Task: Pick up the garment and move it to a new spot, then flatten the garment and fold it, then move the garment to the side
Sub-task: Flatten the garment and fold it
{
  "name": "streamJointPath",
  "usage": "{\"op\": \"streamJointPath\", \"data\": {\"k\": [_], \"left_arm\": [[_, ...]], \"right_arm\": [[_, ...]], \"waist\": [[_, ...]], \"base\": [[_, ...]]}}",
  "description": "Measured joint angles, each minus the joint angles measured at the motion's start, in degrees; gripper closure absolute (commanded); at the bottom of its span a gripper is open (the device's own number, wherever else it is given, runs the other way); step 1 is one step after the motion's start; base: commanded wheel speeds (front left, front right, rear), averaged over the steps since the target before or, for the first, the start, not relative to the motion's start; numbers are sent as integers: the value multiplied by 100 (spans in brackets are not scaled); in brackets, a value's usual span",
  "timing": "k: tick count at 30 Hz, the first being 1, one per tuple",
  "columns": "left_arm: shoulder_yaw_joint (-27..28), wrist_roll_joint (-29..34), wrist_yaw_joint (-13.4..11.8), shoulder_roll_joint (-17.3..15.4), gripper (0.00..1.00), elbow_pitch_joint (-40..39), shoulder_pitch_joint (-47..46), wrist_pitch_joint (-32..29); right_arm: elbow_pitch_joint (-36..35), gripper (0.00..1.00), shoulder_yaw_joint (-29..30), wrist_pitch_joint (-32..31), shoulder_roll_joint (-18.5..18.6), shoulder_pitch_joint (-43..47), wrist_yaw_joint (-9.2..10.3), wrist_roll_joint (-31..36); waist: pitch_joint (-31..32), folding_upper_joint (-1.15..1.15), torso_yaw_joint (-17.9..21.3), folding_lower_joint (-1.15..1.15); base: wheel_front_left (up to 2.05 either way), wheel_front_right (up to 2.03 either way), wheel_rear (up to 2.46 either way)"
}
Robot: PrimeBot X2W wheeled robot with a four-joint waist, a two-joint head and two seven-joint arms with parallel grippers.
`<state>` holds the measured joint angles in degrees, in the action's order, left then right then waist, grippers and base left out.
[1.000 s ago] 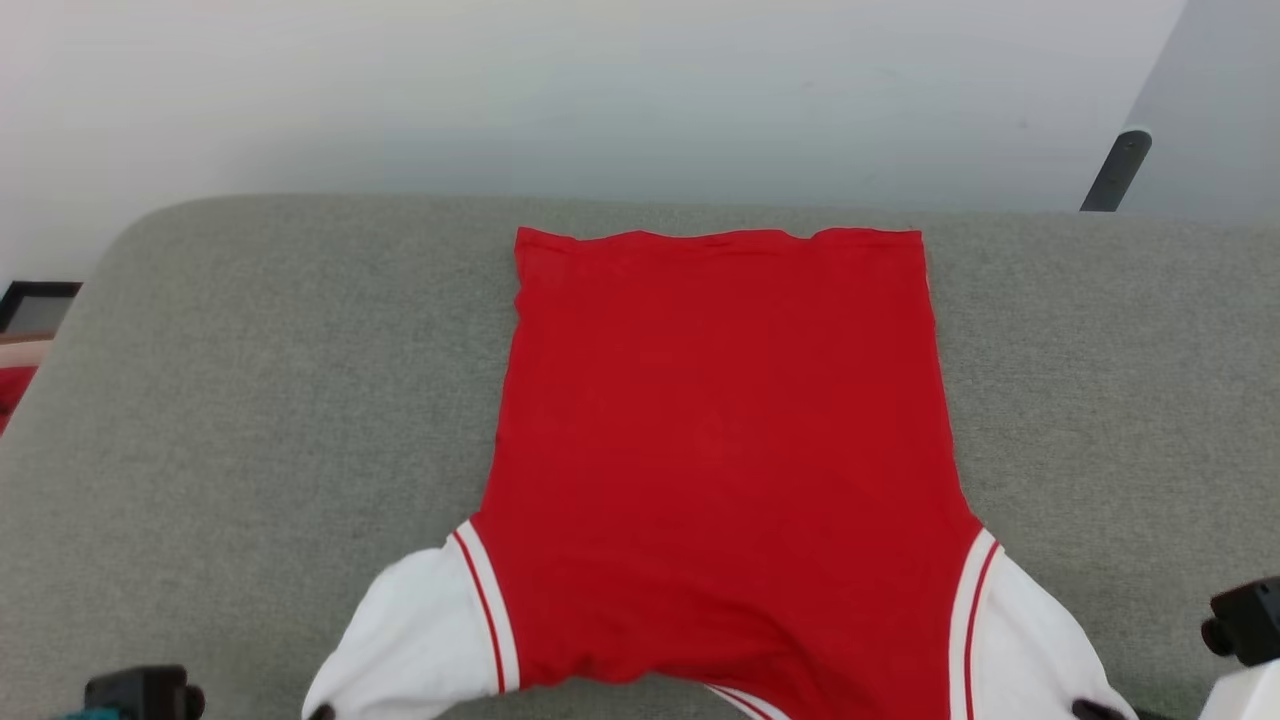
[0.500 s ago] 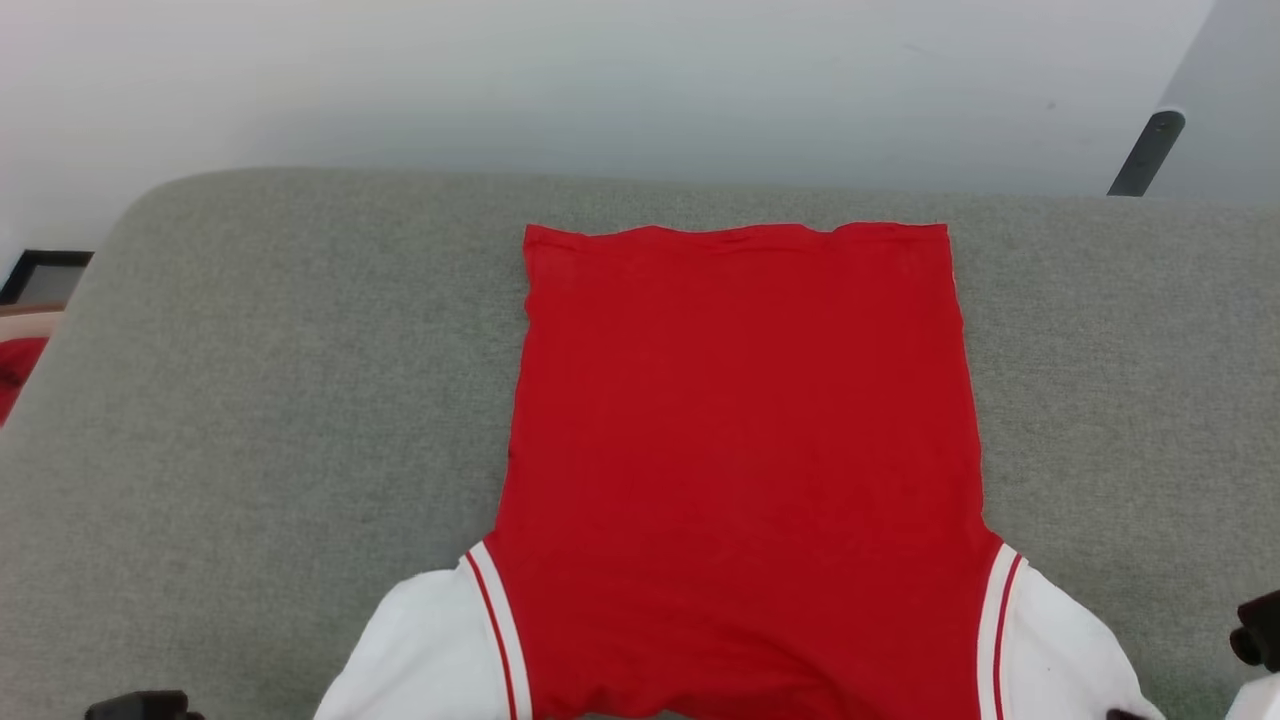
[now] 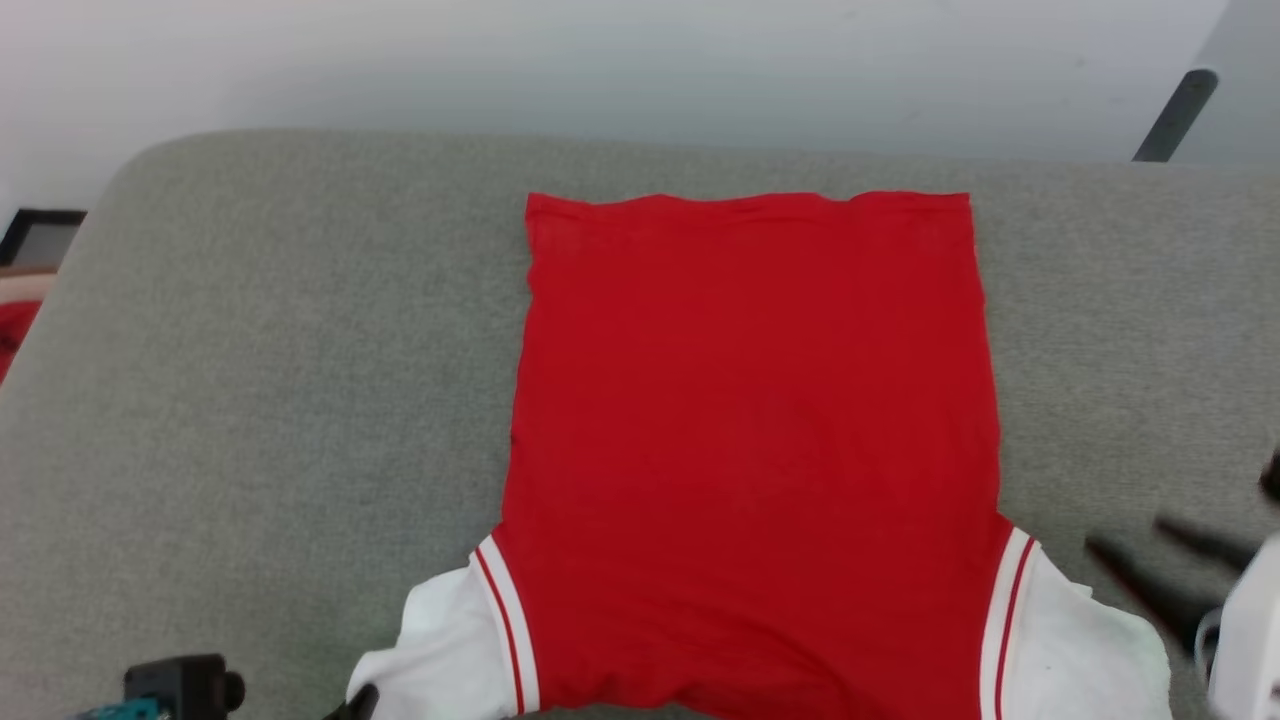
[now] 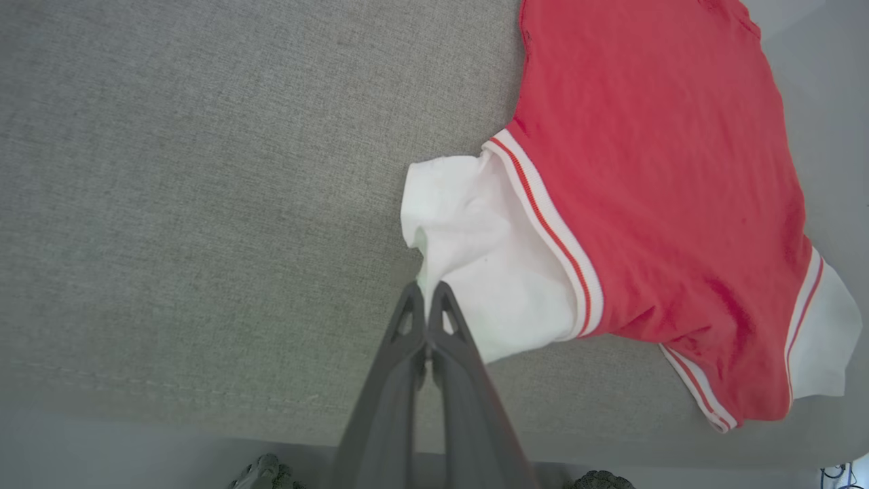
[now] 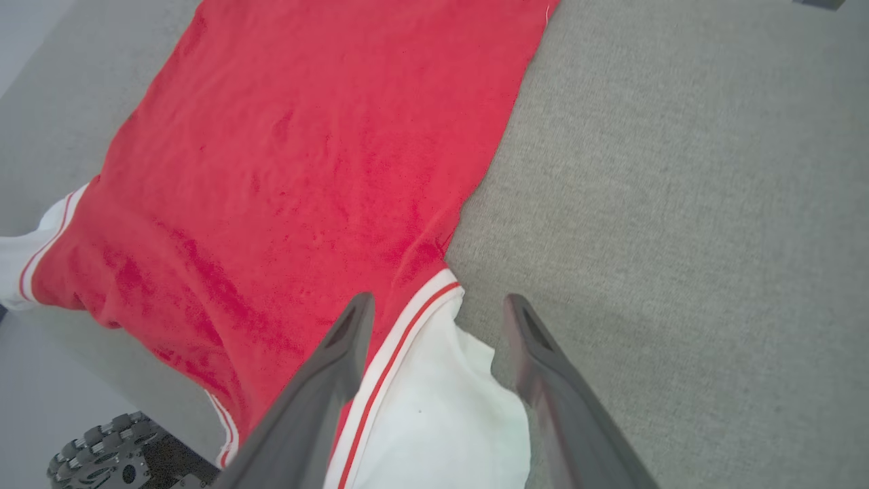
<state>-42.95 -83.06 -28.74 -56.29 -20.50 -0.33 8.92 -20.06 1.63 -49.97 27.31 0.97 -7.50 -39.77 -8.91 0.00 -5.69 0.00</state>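
Head view: the red jersey T-shirt with white short sleeves (image 3: 750, 400) is laid flat, hem far, on the grey woven cushion (image 3: 250, 400) for folding. Left wrist view: the left gripper (image 4: 426, 299) is closed on the left sleeve's edge, likely to draw it flat. Right wrist view: the right gripper (image 5: 434, 312) is held over the right sleeve, its 2 jaws apart and empty.

A grey woven cushion (image 3: 260, 380) spreads ahead of the left gripper (image 4: 426, 291) and out to the right of the right gripper (image 5: 438, 299). A stitched seam (image 4: 170, 390) runs along its near edge, left of the left gripper. Far ahead of the right gripper, a dark slanted post (image 3: 1175, 115) rises past the cushion's back edge. Ahead and left of the left gripper, a black frame (image 3: 40, 235) and something red (image 3: 12, 335) sit beyond the rounded corner.
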Motion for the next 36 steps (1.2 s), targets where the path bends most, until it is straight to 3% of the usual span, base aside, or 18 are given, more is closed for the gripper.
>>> {"op": "streamJointPath", "data": {"k": [7,18,25,36], "left_arm": [[-177,256,203,259,100,132,-431,-157],[-519,724,656,886,100,571,-1383,-560],[-648,896,936,1226,100,871,-1768,-628],[-766,966,1290,1668,100,1254,-2089,-635]], "right_arm": [[613,0,37,264,-5,-1526,0,658],[3065,0,-223,578,141,-3861,0,1155],[4426,0,-380,578,303,-4801,1,1446],[5967,0,-70,589,275,-5734,0,1986]], "waist": [[-231,0,-199,0],[-746,0,-845,0],[-1158,0,-1258,0],[-1783,0,-1770,0]], "base": [[0,0,0],[0,0,0],[0,0,0],[0,0,0]]}}
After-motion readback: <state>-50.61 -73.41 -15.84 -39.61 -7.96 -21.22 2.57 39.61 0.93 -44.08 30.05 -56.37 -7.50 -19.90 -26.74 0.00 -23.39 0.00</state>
